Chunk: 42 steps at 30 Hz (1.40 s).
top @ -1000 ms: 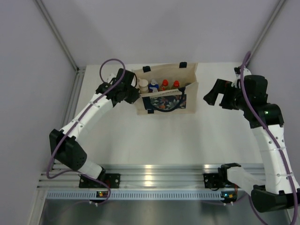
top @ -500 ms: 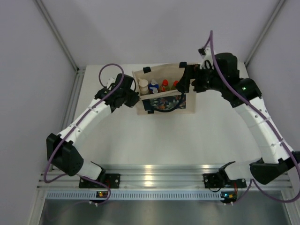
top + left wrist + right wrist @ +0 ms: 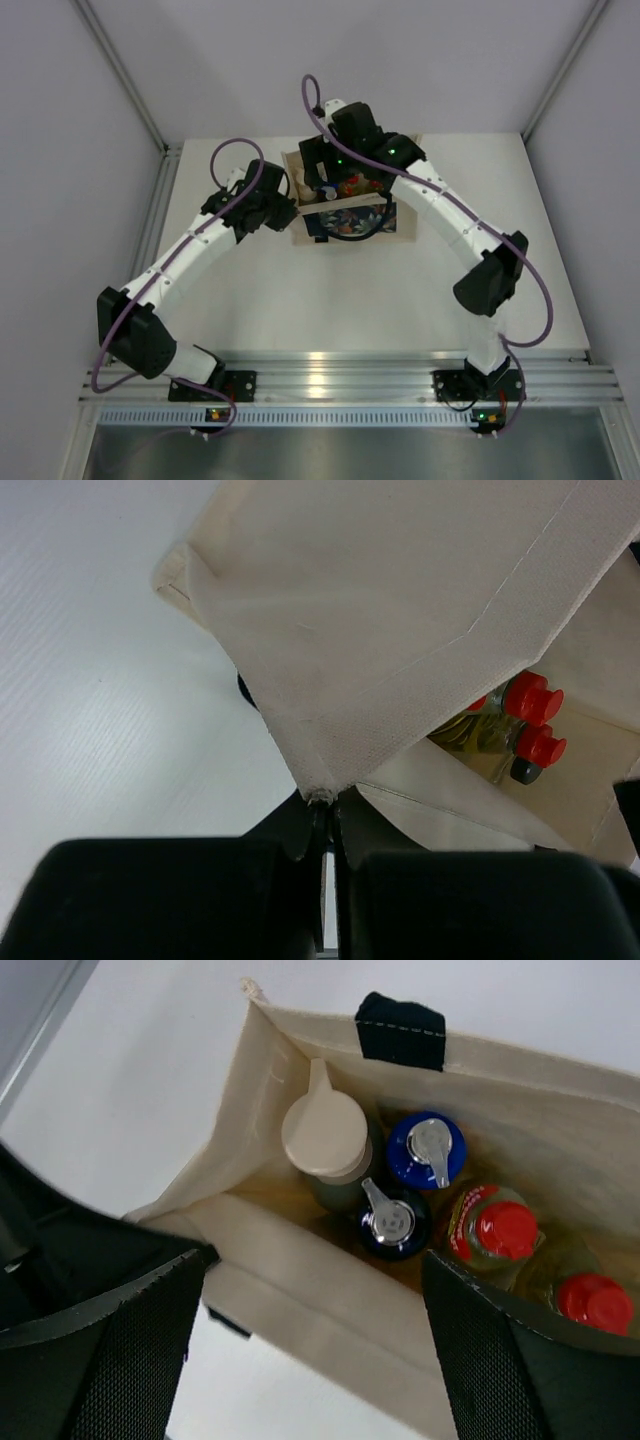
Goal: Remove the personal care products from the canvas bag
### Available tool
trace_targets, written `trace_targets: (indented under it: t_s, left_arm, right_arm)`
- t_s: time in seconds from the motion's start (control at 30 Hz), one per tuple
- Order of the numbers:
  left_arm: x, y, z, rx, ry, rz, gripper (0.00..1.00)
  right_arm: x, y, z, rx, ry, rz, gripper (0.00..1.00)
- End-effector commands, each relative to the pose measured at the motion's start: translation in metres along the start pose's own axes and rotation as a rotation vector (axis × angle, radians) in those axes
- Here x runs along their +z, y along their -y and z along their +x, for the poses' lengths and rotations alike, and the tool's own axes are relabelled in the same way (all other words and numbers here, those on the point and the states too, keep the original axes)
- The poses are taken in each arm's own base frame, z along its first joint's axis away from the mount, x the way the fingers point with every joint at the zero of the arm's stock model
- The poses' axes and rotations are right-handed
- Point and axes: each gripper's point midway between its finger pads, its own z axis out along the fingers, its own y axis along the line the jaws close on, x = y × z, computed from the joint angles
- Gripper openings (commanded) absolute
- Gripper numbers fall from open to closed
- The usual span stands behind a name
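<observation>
From above, I see the canvas bag (image 3: 352,222) standing at the far middle of the table (image 3: 300,300), with the right gripper (image 3: 322,180) over its mouth and the left gripper (image 3: 287,208) at its left end. On my left wrist camera the fingers (image 3: 290,830) are pinched together on the bag's rim corner. On my right wrist camera the fingers (image 3: 110,1350) are spread wide above the personal care products (image 3: 390,1220), which stand inside the bag.

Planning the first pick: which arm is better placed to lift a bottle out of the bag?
Right. The right gripper hangs open over the canvas bag, bottles directly below; the left gripper is shut on its rim.
</observation>
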Motion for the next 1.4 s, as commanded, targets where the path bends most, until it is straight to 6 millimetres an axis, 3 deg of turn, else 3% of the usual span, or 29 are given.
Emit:
trace_targets:
  t_s: [0.0, 0.03, 0.2, 0.43, 0.67, 0.97, 1.1, 1.37]
  left_arm:
    - [0.002, -0.024, 0.009, 0.013, -0.034, -0.072, 0.00]
    - [0.003, -0.024, 0.011, 0.013, -0.041, -0.076, 0.00]
    - [0.003, -0.020, 0.015, 0.016, -0.067, -0.069, 0.00]
    - [0.001, -0.018, 0.016, 0.021, -0.072, -0.060, 0.00]
    - [0.001, -0.020, 0.015, 0.026, -0.071, -0.064, 0.00]
    - [0.001, -0.026, 0.014, 0.031, -0.060, -0.072, 0.00]
    - [0.000, -0.026, 0.014, 0.032, -0.061, -0.070, 0.00]
    - [0.000, -0.023, 0.014, 0.028, -0.061, -0.065, 0.00]
  right_arm:
    - [0.016, -0.006, -0.029, -0.068, 0.090, 0.020, 0.86]
    - [0.031, -0.004, -0.023, -0.082, 0.071, 0.025, 0.86]
    - [0.064, 0.001, -0.016, -0.109, 0.050, 0.045, 0.86]
    - [0.097, -0.004, -0.003, -0.132, 0.018, 0.000, 0.81]
    - [0.105, -0.006, -0.011, -0.154, 0.059, -0.006, 0.70]
    - [0.121, -0.007, 0.001, -0.189, 0.035, -0.002, 0.59]
    - [0.121, -0.014, -0.003, -0.197, 0.049, -0.010, 0.49]
    - [0.121, -0.020, 0.007, -0.211, 0.032, 0.016, 0.55]
